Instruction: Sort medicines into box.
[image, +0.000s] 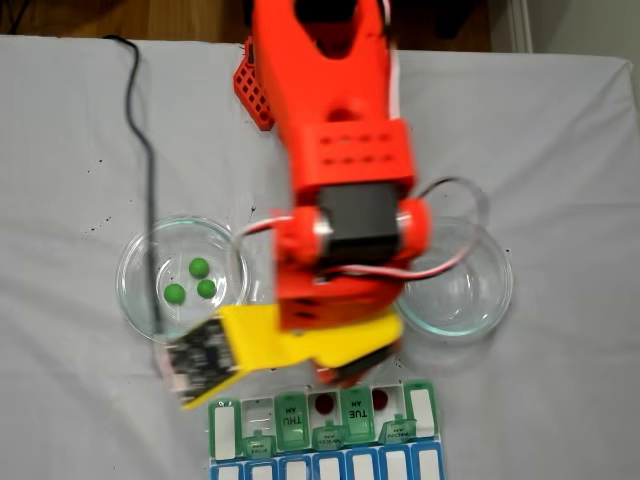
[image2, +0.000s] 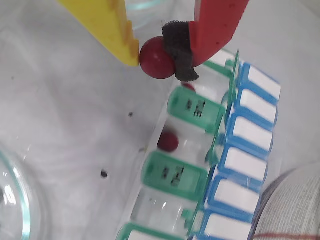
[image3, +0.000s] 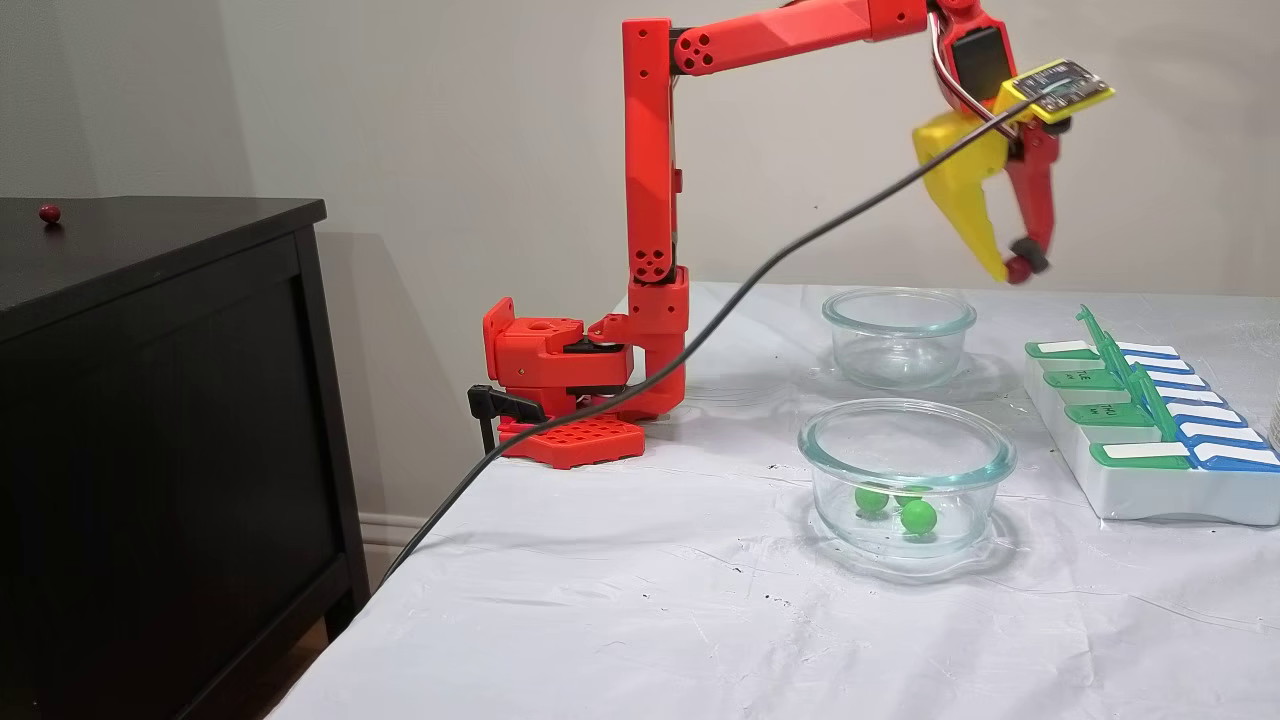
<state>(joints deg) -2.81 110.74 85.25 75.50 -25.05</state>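
**Red ball held high above the pill box**

On the far left of a fixed view, a lone red ball (image3: 49, 213) lies on the black cabinet (image3: 150, 240), well apart from the rest. Next comes the red arm base (image3: 560, 375), fixed at the edge of the white surface (image3: 650, 580).

Further right, the near glass dish (image3: 905, 475) holds three green balls (image3: 918, 516); in the other fixed view they lie in the dish at 9 o'clock from the arm. The far dish (image3: 898, 335) looks empty of balls.

The end effector (image3: 1012, 270) hangs in the air, above and between the far dish and the pill box (image3: 1150, 490). Its yellow finger (image2: 107, 27) and red finger (image2: 217, 25) are clamped on a dark red ball (image2: 156, 58), seen clearly in the wrist view. Below it, at 6 o'clock, another red ball (image2: 167, 141) sits in an open compartment of the box, and a third (image2: 188, 87) shows partly behind a green lid (image2: 195, 107). The blue row (image2: 245, 135) runs at 3 o'clock.
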